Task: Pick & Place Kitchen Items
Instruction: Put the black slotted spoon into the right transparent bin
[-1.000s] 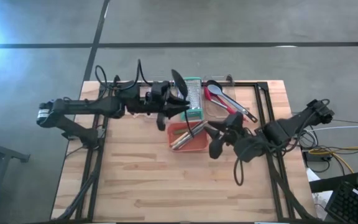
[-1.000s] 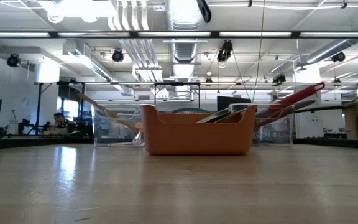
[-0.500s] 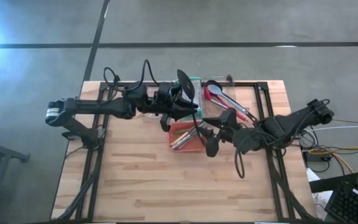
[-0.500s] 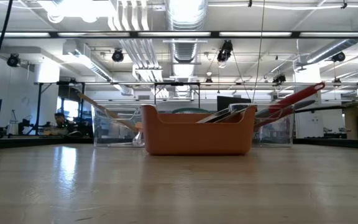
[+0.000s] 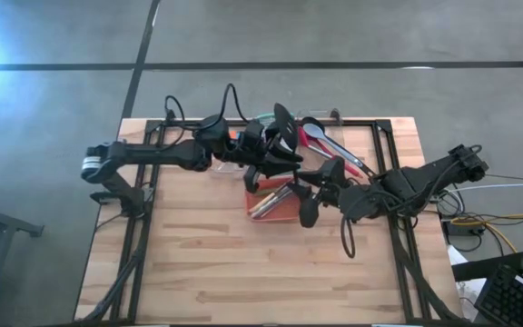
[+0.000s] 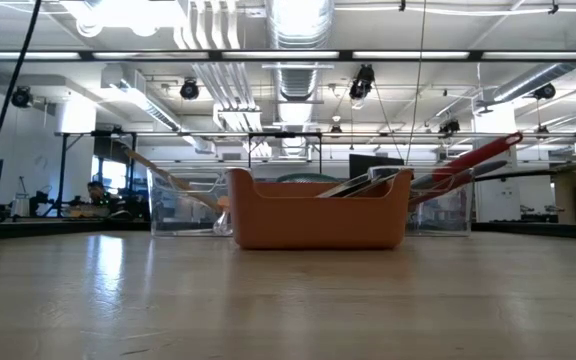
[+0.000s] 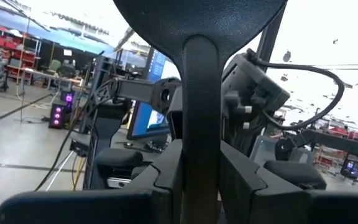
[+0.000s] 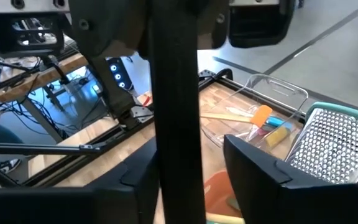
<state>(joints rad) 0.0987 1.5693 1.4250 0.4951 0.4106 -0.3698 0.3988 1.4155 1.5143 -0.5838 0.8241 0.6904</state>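
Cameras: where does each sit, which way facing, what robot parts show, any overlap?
High: overhead, straight down on table; both arms, over orange tray.
Low: table-top height, level toward the tray; no arm shows.
Left wrist: on left arm, past left claw clamping black spoon.
Right wrist: on right arm, past right claw, open around a black handle; grater beyond.
Shared: high and low both see the tray.

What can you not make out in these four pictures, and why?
Low view: the wall of the orange tray hides most contents; neither tool shows.
Left wrist view: the black spoon in the left tool blocks the table.
High view: both arms cover much of the tray.
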